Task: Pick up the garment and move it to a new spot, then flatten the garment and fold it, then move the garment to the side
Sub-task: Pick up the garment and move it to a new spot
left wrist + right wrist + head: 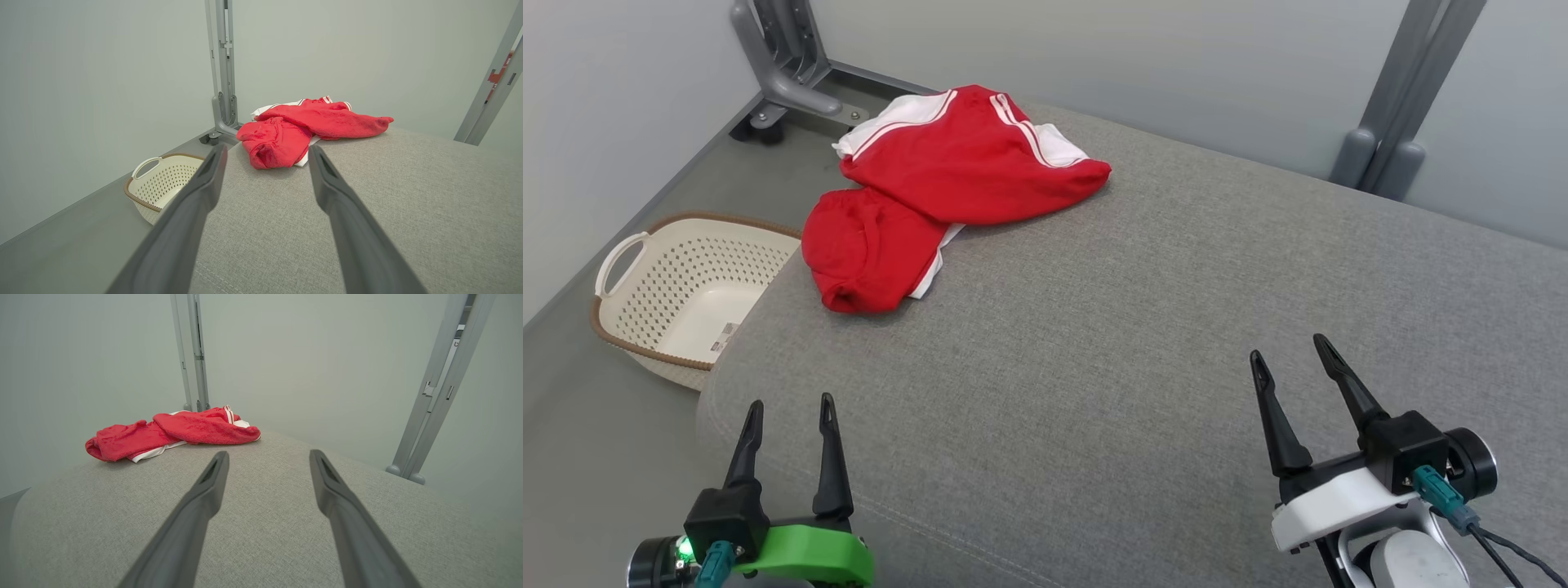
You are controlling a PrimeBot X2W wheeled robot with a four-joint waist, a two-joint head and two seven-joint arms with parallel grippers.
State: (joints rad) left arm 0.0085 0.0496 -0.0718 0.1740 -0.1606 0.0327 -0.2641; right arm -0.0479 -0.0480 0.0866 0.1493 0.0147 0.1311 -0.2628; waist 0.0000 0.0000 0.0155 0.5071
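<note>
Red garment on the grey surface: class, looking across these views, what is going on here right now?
A two-armed robot faces a grey upholstered surface. The red garment, trimmed in white, lies crumpled at the far left corner, and nothing touches it. The left gripper and right gripper are both open at the near edge, well apart from the cloth. A cream basket with perforated walls stands on the floor to the left. No pick-up has begun.

light: bright, even, diffuse | shadows: faint, under garment (pixel 310 122) beyond the fingers (pixel 179 228) | focus: fingers soft at their bases, sharp past tips | edges: wrist views stretched
</note>
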